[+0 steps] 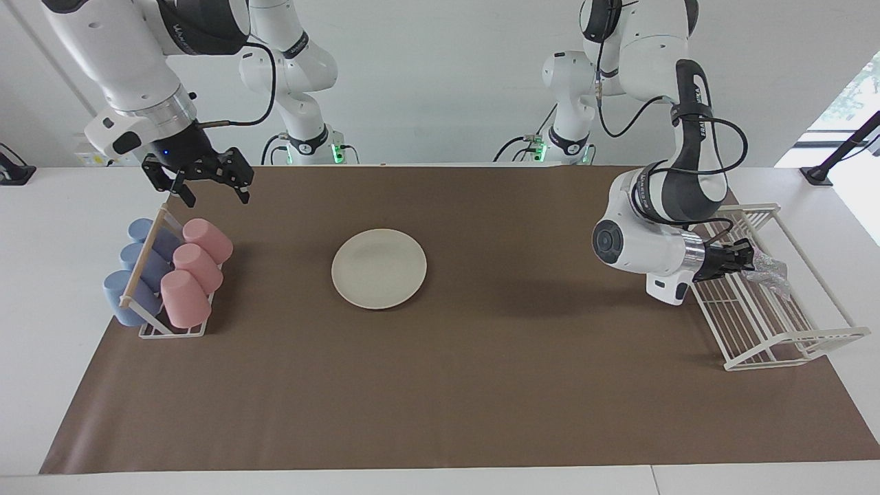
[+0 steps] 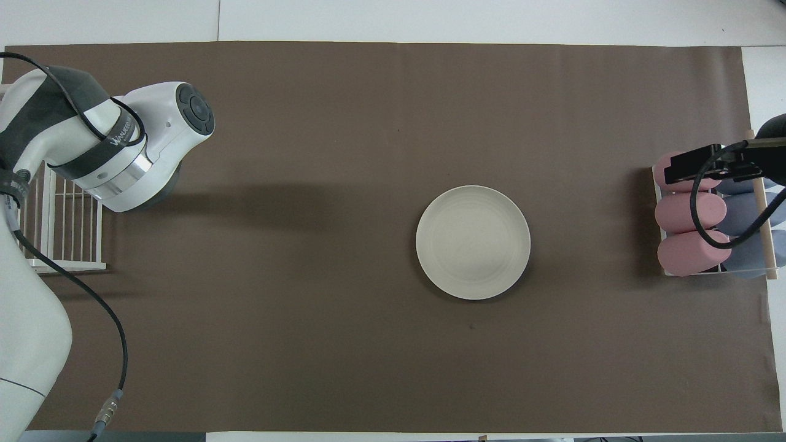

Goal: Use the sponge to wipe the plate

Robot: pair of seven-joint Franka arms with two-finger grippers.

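Left gripper [image 1: 751, 260] clamps the sponge [image 1: 768, 269] over the white wire rack [image 1: 777, 330].
Right gripper [image 1: 210, 190], fingers spread, waits above the cup rack [image 1: 165, 275]; plate [image 1: 379, 268] bare.

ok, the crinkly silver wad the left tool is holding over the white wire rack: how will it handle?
The small wrinkly silvery-grey wad probably squashes: it looks crumpled. Likely light, since it hangs pinched from one end in the left tool. Unlikely to roll, being irregular.

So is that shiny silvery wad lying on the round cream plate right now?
No: the round cream plate is bare mid-table, while the shiny silvery wad is pinched in the left claw over the white wire rack.
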